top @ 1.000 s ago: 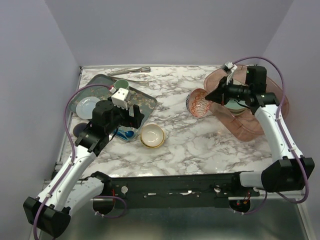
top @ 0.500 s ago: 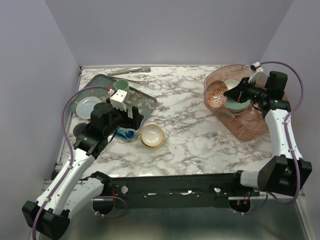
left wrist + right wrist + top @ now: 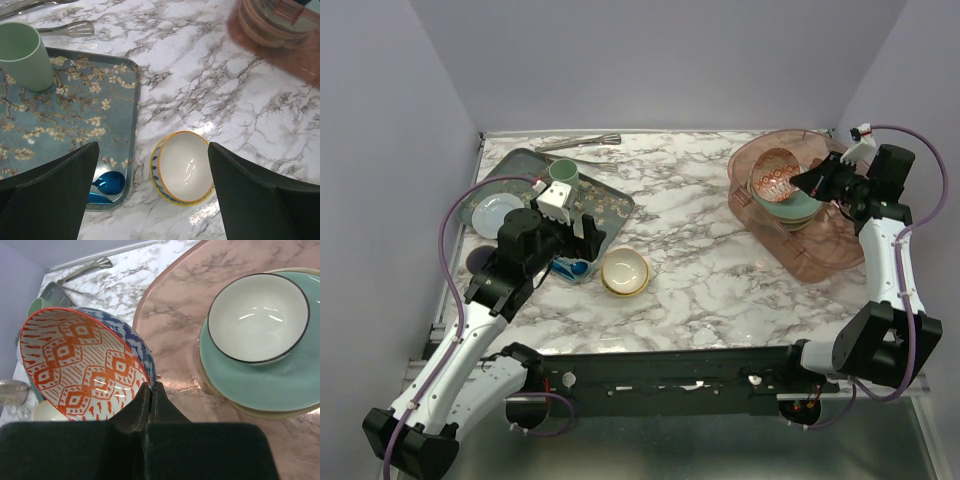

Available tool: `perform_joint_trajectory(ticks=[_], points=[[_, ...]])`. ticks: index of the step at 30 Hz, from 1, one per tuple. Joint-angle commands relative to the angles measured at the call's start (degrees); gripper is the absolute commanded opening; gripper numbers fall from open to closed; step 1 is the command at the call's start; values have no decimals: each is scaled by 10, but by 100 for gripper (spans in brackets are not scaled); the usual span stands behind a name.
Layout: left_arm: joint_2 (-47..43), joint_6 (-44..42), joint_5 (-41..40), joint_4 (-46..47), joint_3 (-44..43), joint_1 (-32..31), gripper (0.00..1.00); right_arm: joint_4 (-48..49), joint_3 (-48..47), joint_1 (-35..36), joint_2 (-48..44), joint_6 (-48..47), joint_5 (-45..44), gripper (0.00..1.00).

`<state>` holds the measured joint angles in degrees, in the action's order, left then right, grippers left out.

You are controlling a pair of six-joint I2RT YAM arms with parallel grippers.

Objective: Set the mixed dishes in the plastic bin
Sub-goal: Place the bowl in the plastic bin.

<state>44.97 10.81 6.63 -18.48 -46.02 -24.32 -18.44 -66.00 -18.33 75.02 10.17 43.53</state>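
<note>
**Item 1 – right end effector** (image 3: 150, 390): closed tight, pinching the near rim of the orange-patterned bowl (image 3: 85, 365). I judge a rim pinch was chosen because the bowl is too wide to span any other way.

**Item 2 – orange-patterned bowl:** hanging over the bin (image 3: 820, 250), above its left half, clear of the stack inside. It is tipped on edge, mouth facing up and toward the wrist, blue outside turned away. Being round, it has no long axis (only the rim plane, steeply tilted).

**Item 3 – stack in the bin:** mint plate (image 3: 280, 385) with a white bowl (image 3: 257, 315) sitting upright on it, more plates beneath. My reading is that the tilt lets the held bowl slide down onto them, not beside them.

**Item 4 – left end effector** (image 3: 152, 150): spread wide, holding nothing, poised over the blue-yellow bowl (image 3: 184, 167), which I take as the next pick.

**Item 5 – blue-yellow bowl:** on the worktop (image 3: 700, 270), mouth up, just beside the tray (image 3: 75, 115) corner and not yet binned.

**Item 6 – tray:** carries a green cup (image 3: 22, 57) – not my concern.
</note>
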Motion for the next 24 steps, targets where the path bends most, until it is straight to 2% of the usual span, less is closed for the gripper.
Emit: perform_joint_trajectory(ticks=[1, 14, 24], points=[[-9, 4, 5, 8, 8, 4, 99, 36, 4, -13, 19, 49, -50, 0], [-12, 4, 8, 10, 8, 4, 99, 65, -3, -25, 63, 121, -150, 0], [-12, 4, 7, 10, 8, 4, 99, 67, -30, -43, 132, 146, -153, 0]])
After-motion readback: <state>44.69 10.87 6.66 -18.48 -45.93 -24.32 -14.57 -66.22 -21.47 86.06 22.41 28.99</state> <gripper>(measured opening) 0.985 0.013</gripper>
